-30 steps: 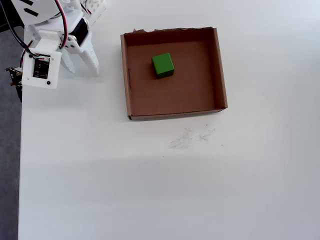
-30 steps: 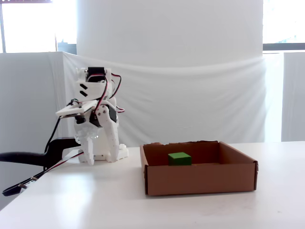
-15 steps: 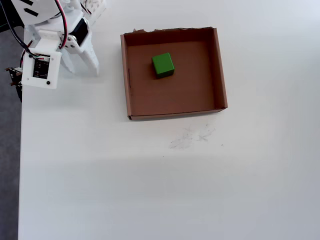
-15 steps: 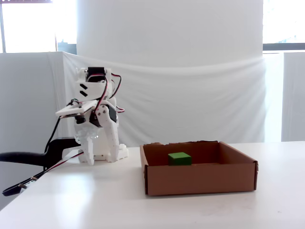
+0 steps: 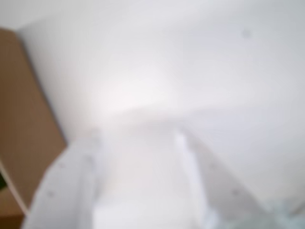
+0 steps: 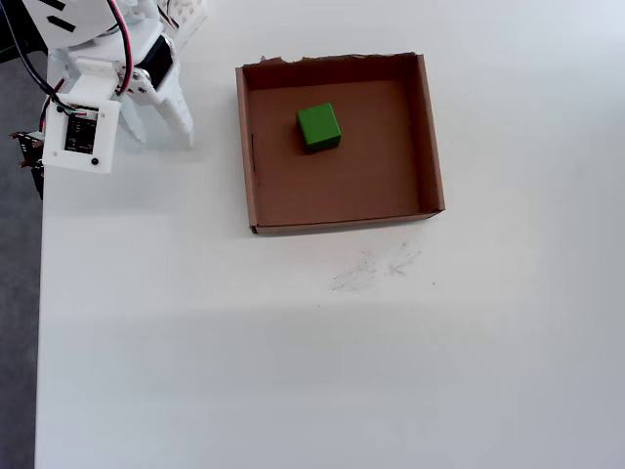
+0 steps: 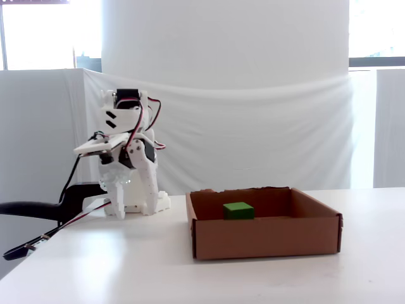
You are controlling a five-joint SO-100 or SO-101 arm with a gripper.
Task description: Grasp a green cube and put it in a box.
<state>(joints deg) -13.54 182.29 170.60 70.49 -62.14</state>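
Cube [image 6: 318, 127] already lying inside box [image 6: 341, 223], toward its ragged far wall. Claw [image 6: 159, 133] empty, fingers slightly apart, folded back near the base on the bench [image 6: 293, 371]. Nothing left to carry; best kept parked clear of the box.

White tabletop [image 6: 293, 371], matte and brightly lit, marked by a faint grey scuff [image 6: 376, 269] near its middle in the overhead view. Behind it in the fixed view, a draped white cloth backdrop [image 7: 253, 133] with soft folds, flanked by bright windows [image 7: 38, 35] at upper left and right. Grey floor [image 6: 18, 293] along the table's left edge, seen from overhead.
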